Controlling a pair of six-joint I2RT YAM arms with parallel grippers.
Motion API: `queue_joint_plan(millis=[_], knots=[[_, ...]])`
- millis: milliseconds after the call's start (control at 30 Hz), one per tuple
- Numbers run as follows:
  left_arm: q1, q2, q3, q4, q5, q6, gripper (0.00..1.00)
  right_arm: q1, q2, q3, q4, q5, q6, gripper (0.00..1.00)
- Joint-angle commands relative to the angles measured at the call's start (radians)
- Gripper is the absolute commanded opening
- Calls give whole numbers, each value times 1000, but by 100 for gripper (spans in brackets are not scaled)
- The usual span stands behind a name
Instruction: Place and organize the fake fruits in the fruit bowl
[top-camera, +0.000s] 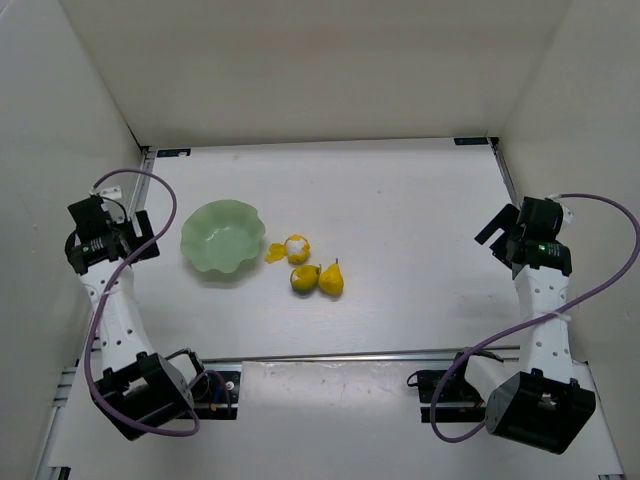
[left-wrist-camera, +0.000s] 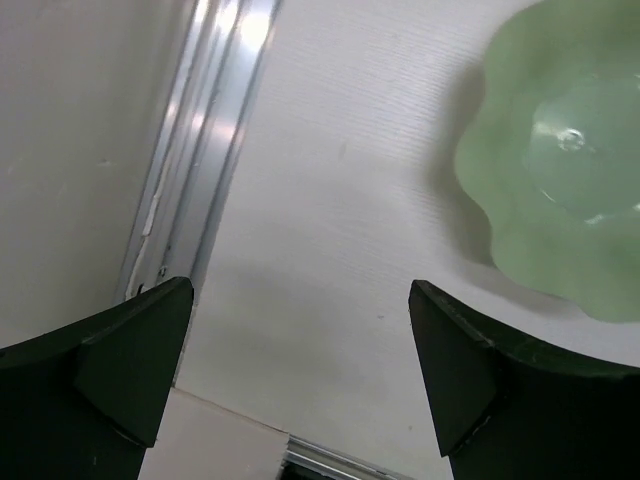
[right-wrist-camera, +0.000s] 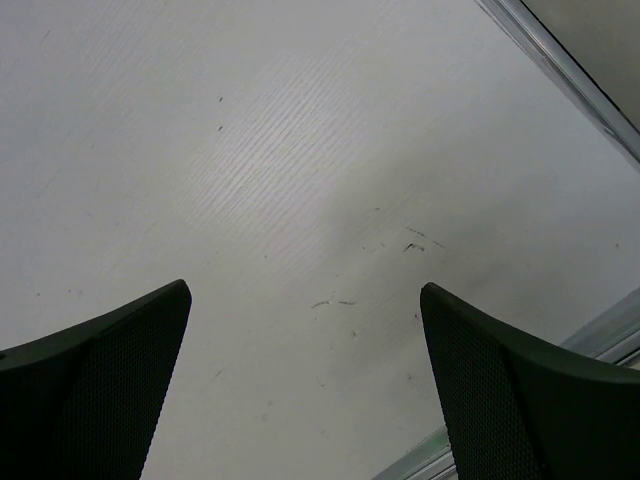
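The pale green fruit bowl (top-camera: 222, 238) with a wavy rim sits on the table left of centre and holds nothing; it also shows in the left wrist view (left-wrist-camera: 560, 160). Right of it lie three yellow fruits: the peeled one (top-camera: 293, 249) showing white flesh, the round yellow-green one (top-camera: 304, 279), and the pear (top-camera: 331, 279) with a dark stem. My left gripper (top-camera: 142, 237) is open and empty, left of the bowl (left-wrist-camera: 300, 300). My right gripper (top-camera: 497, 233) is open and empty at the far right (right-wrist-camera: 305, 300), well away from the fruits.
White walls enclose the table on the left, back and right. A metal rail (left-wrist-camera: 200, 140) runs along the left edge, another (right-wrist-camera: 560, 60) along the right edge. A metal bar (top-camera: 330, 356) crosses the front near the arm bases.
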Motion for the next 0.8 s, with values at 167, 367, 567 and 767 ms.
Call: queue_joint_plan(millis=[167, 367, 567, 767], knots=[[-458, 13, 169, -57, 172, 141, 100, -1, 28, -12, 49, -187, -46, 99], [-884, 397, 399, -125, -106, 200, 100, 69, 47, -12, 58, -189, -46, 99], [-1067, 746, 695, -162, -34, 200, 100, 102, 18, -48, 49, -180, -46, 99], [-1113, 974, 824, -227, 44, 167, 100, 102, -37, -117, 39, -158, -55, 99]])
